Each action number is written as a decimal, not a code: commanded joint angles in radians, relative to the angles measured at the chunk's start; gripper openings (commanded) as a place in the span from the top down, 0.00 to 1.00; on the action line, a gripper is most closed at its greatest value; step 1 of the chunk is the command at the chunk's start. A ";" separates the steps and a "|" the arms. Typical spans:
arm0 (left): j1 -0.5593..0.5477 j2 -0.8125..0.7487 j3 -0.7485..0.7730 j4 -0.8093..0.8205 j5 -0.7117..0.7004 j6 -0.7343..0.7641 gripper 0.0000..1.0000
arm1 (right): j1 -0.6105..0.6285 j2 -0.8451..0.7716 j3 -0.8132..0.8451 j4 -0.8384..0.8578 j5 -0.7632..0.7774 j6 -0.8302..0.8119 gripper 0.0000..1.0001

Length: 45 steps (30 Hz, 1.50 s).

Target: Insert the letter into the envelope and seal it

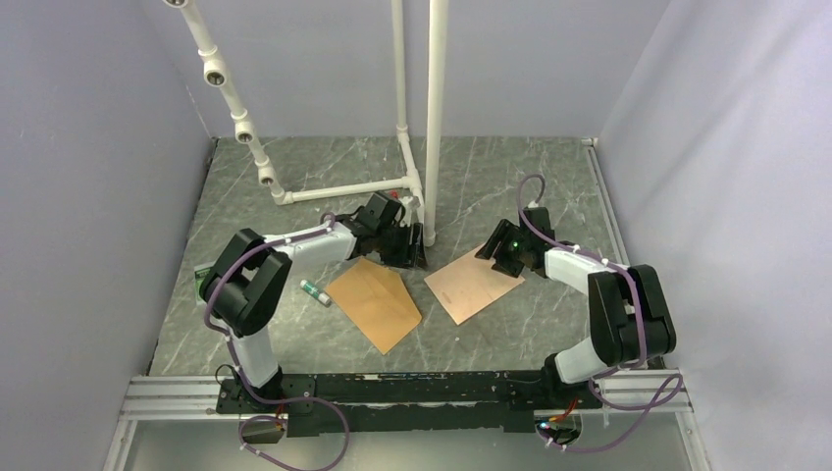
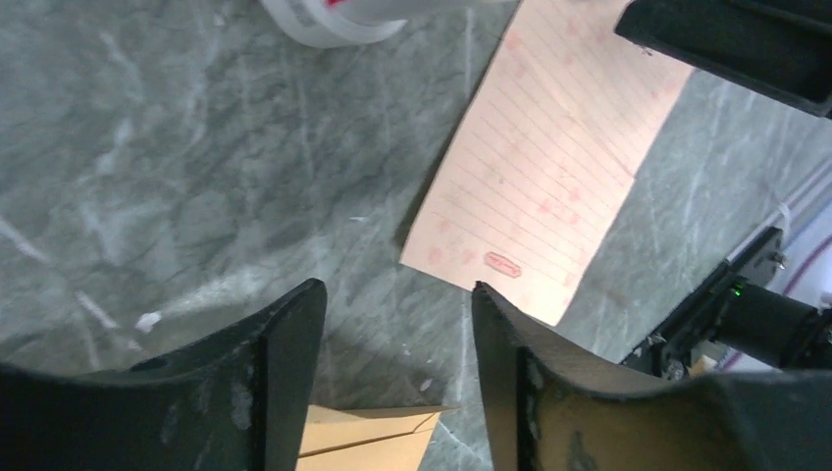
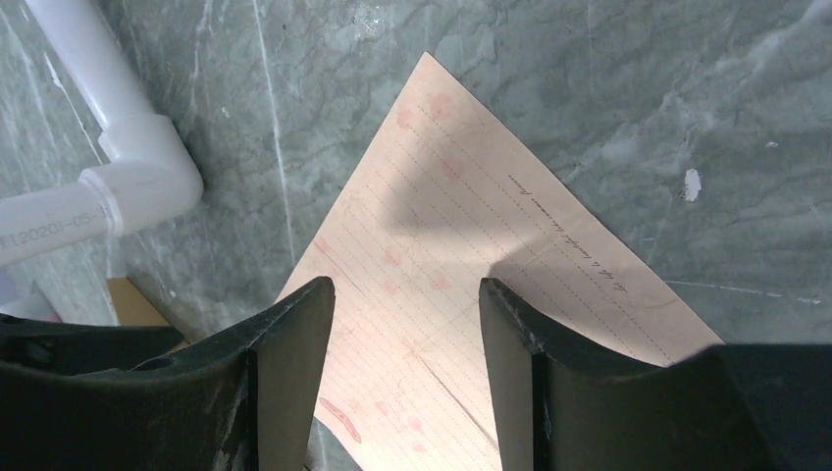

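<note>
The letter [image 1: 473, 283], a pale pinkish lined sheet, lies flat on the table right of centre; it also shows in the left wrist view [image 2: 549, 167] and the right wrist view [image 3: 471, 265]. The orange-brown envelope [image 1: 375, 302] lies left of it; its corner shows between the left fingers [image 2: 368, 442]. My left gripper [image 1: 412, 253] is open and empty over bare table between envelope and letter. My right gripper [image 1: 496, 257] is open and empty, directly above the letter's far edge.
A white pipe frame [image 1: 412, 177] stands just behind the left gripper, its elbow in the right wrist view [image 3: 137, 177]. A small green-capped tube [image 1: 315, 290] lies left of the envelope. Grey walls close in both sides.
</note>
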 commanded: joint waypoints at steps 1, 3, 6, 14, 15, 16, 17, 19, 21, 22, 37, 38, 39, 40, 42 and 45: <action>-0.006 0.038 0.015 0.049 0.111 -0.035 0.43 | 0.016 0.006 -0.068 -0.054 -0.009 0.068 0.40; -0.004 0.049 0.009 0.043 0.120 -0.034 0.46 | 0.018 0.004 -0.073 -0.039 -0.036 0.077 0.40; 0.000 0.056 -0.009 0.035 0.124 -0.043 0.46 | 0.025 0.005 -0.091 -0.009 -0.082 0.117 0.40; 0.029 0.094 -0.048 0.043 0.140 -0.107 0.44 | 0.048 -0.002 -0.126 0.049 -0.123 0.217 0.41; 0.032 0.095 -0.054 0.042 0.143 -0.112 0.44 | 0.050 -0.001 -0.128 0.053 -0.129 0.221 0.41; 0.032 0.094 -0.061 0.045 0.147 -0.113 0.44 | 0.051 0.000 -0.130 0.057 -0.131 0.225 0.41; 0.033 0.093 -0.065 0.048 0.150 -0.114 0.45 | 0.053 0.000 -0.133 0.063 -0.135 0.232 0.41; 0.033 0.095 -0.070 0.051 0.170 -0.115 0.47 | 0.054 0.001 -0.138 0.077 -0.151 0.248 0.41; 0.034 0.104 -0.071 0.051 0.193 -0.111 0.50 | 0.058 0.001 -0.146 0.109 -0.165 0.270 0.41; 0.033 0.109 -0.071 0.054 0.207 -0.109 0.51 | 0.061 -0.002 -0.148 0.118 -0.169 0.285 0.41; 0.032 0.173 -0.043 -0.054 0.234 -0.083 0.60 | 0.087 0.045 -0.227 0.334 -0.211 0.405 0.41; 0.031 0.178 -0.038 -0.062 0.234 -0.083 0.61 | 0.089 0.048 -0.230 0.347 -0.212 0.413 0.41; 0.032 0.182 -0.035 -0.069 0.231 -0.085 0.62 | 0.089 0.051 -0.233 0.355 -0.214 0.419 0.41; 0.031 0.186 -0.032 -0.074 0.227 -0.087 0.63 | 0.091 0.051 -0.234 0.361 -0.214 0.425 0.42; 0.032 0.195 -0.028 -0.079 0.225 -0.089 0.67 | 0.093 0.051 -0.233 0.364 -0.211 0.429 0.42; 0.031 0.193 -0.023 -0.084 0.218 -0.090 0.77 | 0.096 0.036 -0.224 0.356 -0.205 0.416 0.42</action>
